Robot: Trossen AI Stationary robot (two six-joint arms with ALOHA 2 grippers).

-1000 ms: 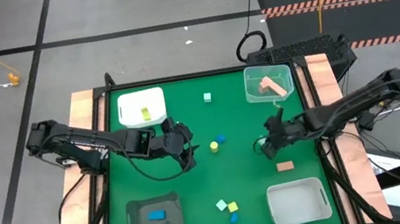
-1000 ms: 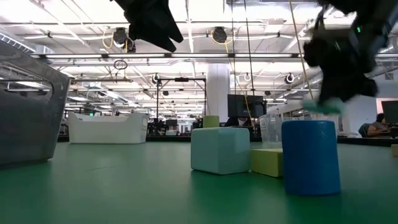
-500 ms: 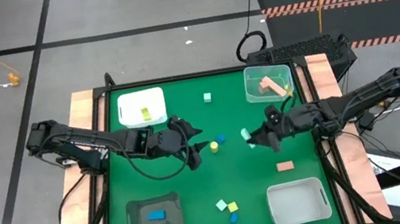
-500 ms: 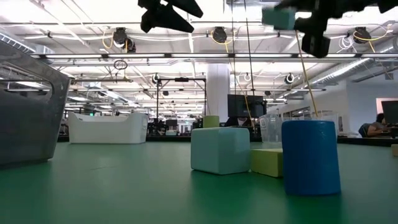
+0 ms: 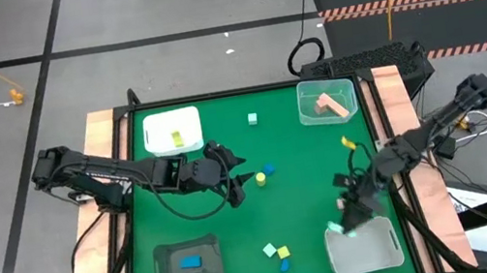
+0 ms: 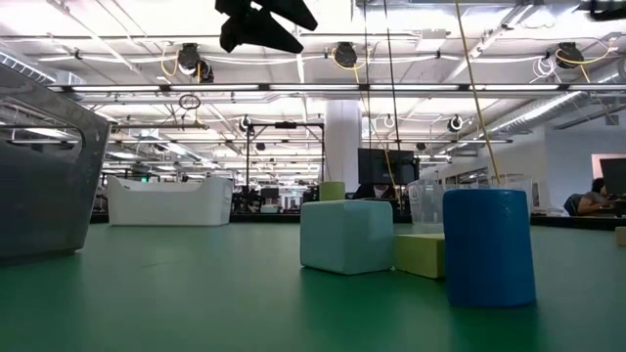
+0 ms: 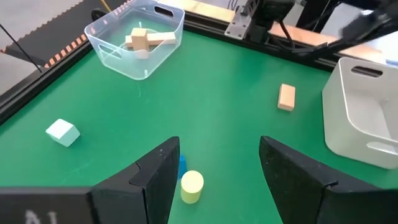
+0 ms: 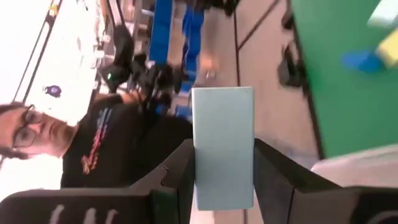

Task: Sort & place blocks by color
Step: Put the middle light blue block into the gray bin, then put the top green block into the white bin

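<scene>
Bare green mat (image 5: 302,196) mid-table gives free passage; yellow cylinder (image 5: 260,179) stands beside it.

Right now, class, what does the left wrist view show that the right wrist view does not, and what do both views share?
Only the left wrist view shows the clear tray holding salmon blocks, a mint cube and a yellow cylinder. Only the right wrist view shows the right gripper holding a mint bar, with a person behind. Both show green table and the white tray.

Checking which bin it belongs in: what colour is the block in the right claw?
Mint green block, held by the right claw; clearest in the right wrist view.
</scene>
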